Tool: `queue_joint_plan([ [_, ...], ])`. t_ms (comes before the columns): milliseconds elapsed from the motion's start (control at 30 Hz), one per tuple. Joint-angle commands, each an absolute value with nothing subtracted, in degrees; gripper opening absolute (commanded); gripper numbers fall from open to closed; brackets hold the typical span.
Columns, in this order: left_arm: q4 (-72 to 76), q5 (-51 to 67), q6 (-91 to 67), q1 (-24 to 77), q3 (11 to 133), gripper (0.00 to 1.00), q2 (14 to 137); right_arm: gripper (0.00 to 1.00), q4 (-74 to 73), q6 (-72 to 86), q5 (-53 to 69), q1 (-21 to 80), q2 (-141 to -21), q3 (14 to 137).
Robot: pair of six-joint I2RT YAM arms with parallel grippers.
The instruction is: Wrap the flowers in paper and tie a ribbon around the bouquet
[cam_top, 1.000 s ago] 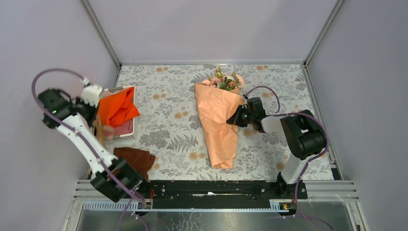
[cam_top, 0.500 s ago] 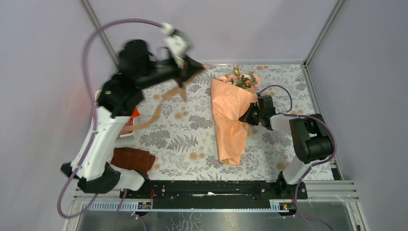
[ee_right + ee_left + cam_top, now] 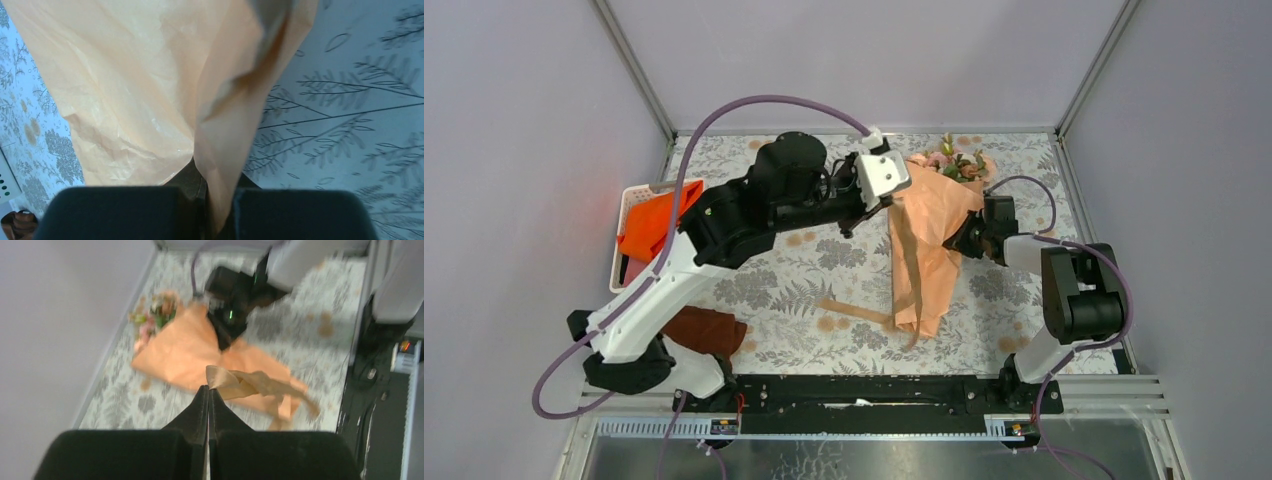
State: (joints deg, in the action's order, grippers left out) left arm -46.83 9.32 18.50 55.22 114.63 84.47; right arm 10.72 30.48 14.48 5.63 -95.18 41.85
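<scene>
The bouquet (image 3: 927, 250) lies at centre right of the table, a peach-orange paper (image 3: 130, 85) cone with pink flowers (image 3: 954, 163) at its far end. In the left wrist view the flowers (image 3: 154, 316) show at the cone's left end. My right gripper (image 3: 965, 238) is shut on a fold of the paper (image 3: 944, 205) at the cone's right side. My left gripper (image 3: 892, 203) hovers over the cone's upper left, shut on one end of the tan ribbon (image 3: 245, 383). From it the ribbon (image 3: 900, 262) hangs down across the cone and trails left onto the table.
A white basket (image 3: 628, 196) holding a bright orange cloth (image 3: 662, 224) stands at the left edge. A dark brown cloth (image 3: 710, 330) lies front left. Frame posts and walls close in the back and sides; a black rail (image 3: 864, 395) runs along the front.
My left arm has swung from the basket at the left across to the bouquet, carrying the ribbon. The bouquet has shifted right and farther back in my right gripper.
</scene>
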Motion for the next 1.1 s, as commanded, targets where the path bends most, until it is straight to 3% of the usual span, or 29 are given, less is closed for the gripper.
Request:
queue_joint_plan([
  [0, -48.5, 5.4, 25.9, 52.1, 101.1, 0.00, 80.6, 0.00, 5.8, 27.2, 13.7, 3.4, -92.2, 43.2],
  [133, -48.6, 6.5, 29.4, 48.8, 89.5, 0.00, 77.7, 0.00, 4.1, 26.5, 16.2, 2.7, -91.9, 46.6],
  [233, -48.7, 5.3, 30.5, 48.0, 87.4, 0.00, 77.3, 0.00, 2.0, 26.1, 17.2, 2.6, -91.9, 49.8],
  [467, -43.5, 2.2, 29.5, 37.1, 97.7, 0.00, 81.6, 0.00, -1.6, 25.2, 15.2, 2.5, -91.0, 53.0],
  [633, -39.4, 3.1, 29.7, 36.6, 100.3, 0.00, 90.0, 0.00, -2.6, 25.4, 14.6, 2.5, -91.1, 54.7],
  [833, -39.6, 6.4, 25.5, 37.2, 112.1, 0.00, 105.5, 0.00, -4.2, 24.8, 13.1, 2.0, -90.9, 55.3],
  [967, -37.1, 0.9, 25.3, 37.1, 119.5, 0.00, 115.0, 0.00, -4.9, 24.6, 12.4, 1.8, -89.3, 54.8],
  [1000, -36.3, -2.0, 26.0, 37.0, 120.5, 0.07, 116.8, 0.00, -5.1, 24.3, 12.2, 1.7, -88.9, 54.7],
  [1067, -35.5, -5.6, 26.9, 36.6, 121.0, 0.61, 119.7, 0.00, -5.4, 24.1, 12.1, 1.8, -88.3, 54.3],
])
